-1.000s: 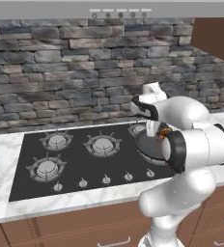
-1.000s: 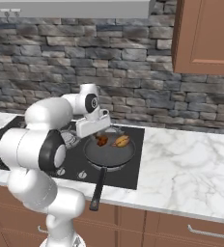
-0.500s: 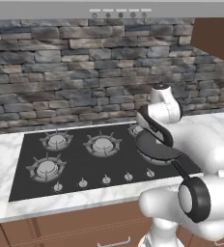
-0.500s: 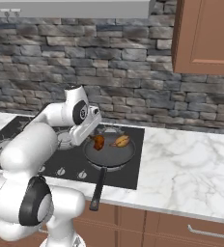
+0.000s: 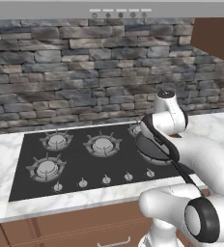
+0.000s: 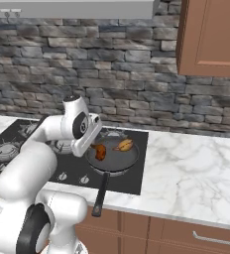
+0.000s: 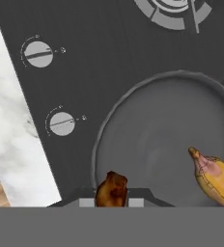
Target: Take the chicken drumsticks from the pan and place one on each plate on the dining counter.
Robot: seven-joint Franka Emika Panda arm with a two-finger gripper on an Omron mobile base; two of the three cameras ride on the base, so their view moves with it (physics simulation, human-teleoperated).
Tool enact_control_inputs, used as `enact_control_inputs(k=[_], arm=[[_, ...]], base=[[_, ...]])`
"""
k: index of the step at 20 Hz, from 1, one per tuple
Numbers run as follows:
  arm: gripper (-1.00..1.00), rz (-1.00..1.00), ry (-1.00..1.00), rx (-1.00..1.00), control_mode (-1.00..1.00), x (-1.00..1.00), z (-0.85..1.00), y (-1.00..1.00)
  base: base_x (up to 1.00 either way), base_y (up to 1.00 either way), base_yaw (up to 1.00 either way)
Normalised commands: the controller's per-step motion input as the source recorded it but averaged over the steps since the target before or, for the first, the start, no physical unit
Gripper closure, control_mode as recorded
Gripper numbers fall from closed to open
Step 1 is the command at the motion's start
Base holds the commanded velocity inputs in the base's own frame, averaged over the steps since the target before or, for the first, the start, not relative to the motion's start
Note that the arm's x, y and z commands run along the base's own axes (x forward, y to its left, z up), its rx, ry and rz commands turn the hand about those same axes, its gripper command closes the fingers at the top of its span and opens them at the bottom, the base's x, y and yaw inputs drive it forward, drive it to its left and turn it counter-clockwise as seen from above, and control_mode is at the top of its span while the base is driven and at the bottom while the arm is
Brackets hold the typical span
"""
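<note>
Above the hob, the jaws of the gripper [image 6: 98, 149] are clamped on one chicken drumstick [image 6: 101, 152], held just over the pan [image 6: 112, 158]; a banana [image 6: 125, 145] lies inside the pan towards its far rim. The meat looks light and stiff but probably greasy, so a hold across the thicker end seems safest. The pan rests on the hob in the marble bench [image 6: 196, 168].
</note>
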Motion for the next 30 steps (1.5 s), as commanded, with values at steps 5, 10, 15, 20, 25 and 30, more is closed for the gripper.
enact_control_inputs(k=[5, 10, 15, 20, 25, 30], arm=[[1.0, 0.02, 0.0, -0.02, -1.0, -0.08, 0.0, 0.0], [1.0, 0.0, 0.0, 0.0, 1.0, 0.0, 0.0, 0.0], [1.0, 0.0, 0.0, 0.0, 1.0, 0.0, 0.0, 0.0], [1.0, 0.0, 0.0, 0.0, 1.0, 0.0, 0.0, 0.0], [1.0, 0.0, 0.0, 0.0, 1.0, 0.0, 0.0, 0.0], [1.0, 0.0, 0.0, 0.0, 1.0, 0.0, 0.0, 0.0]], base=[[0.0, 0.0, 0.0], [-0.66, 0.02, 0.03], [-0.48, 0.02, -0.22], [-0.36, 0.0, -0.65], [-0.18, 0.0, -0.97], [0.0, 0.0, -1.0]])
